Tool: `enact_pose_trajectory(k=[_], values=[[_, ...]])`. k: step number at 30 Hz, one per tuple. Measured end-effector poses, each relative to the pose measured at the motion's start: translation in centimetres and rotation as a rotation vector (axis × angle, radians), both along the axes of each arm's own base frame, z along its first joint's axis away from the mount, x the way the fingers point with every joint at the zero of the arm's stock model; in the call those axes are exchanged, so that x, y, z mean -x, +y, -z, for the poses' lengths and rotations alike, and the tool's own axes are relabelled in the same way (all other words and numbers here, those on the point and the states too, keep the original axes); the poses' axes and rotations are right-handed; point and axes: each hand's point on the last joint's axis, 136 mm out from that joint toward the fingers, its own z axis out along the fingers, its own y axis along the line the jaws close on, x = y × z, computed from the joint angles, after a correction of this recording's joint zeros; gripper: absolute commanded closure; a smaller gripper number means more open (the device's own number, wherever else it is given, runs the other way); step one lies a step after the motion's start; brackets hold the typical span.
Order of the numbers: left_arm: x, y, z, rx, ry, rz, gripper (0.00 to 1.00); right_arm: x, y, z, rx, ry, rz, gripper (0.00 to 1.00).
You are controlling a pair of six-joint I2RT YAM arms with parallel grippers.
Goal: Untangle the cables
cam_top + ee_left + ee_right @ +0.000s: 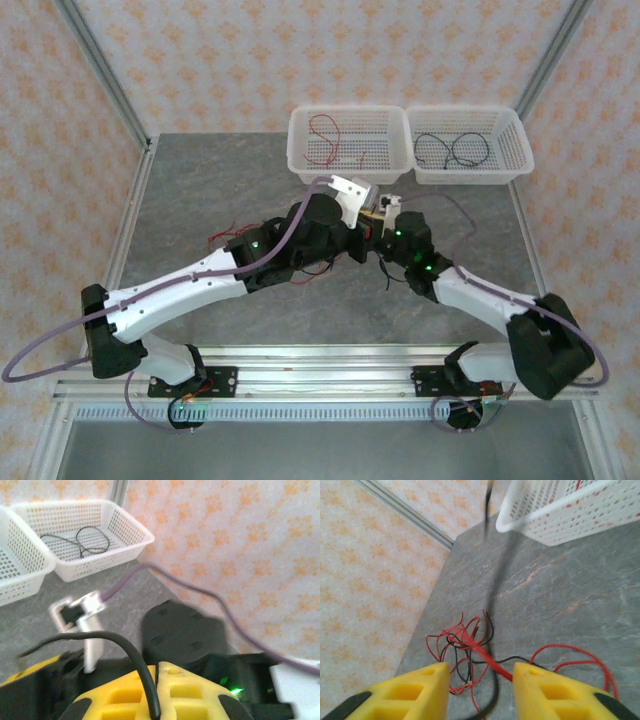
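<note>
At mid-table, near where the two arms meet, the cables lie as one loose knot of hair-thin red and black strands on the grey table. The number of strands cannot be made out, and from above the left arm hides most of the knot. Two white baskets stand at the far edge: the left basket holds red strands, the right basket black ones. Of the two grippers, the left gripper, cut off below, is clenched on a black cable. The right gripper stands released, with a red strand and a blurred black one passing between its fingers.
</note>
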Motion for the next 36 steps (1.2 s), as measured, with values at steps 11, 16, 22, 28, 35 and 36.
enact_pose_trajectory(k=[11,16,22,28,35,36], values=[[-0.2,-0.3,-3.7,0.047,-0.042,0.003,1.00,-1.2,1.7,7.7,0.070,0.147,0.012,0.70],[-0.1,0.1,-6.1,0.071,-0.081,0.000,1.00,-1.3,1.7,9.2,0.077,0.172,0.017,0.69],[-0.3,0.6,-8.3,0.096,-0.124,-0.023,1.00,-0.6,0.9,10.8,0.100,0.198,0.032,0.69],[-0.6,1.1,-8.7,0.091,-0.141,-0.048,1.00,0.1,0.1,12.1,0.127,0.222,0.049,0.64],[-1.6,1.9,-8.3,0.072,-0.149,-0.118,1.00,1.0,-2.3,8.8,0.180,0.139,0.104,0.47],[-1.7,2.0,-8.0,0.065,-0.149,-0.129,1.00,1.2,-2.7,8.0,0.183,0.117,0.113,0.46]])
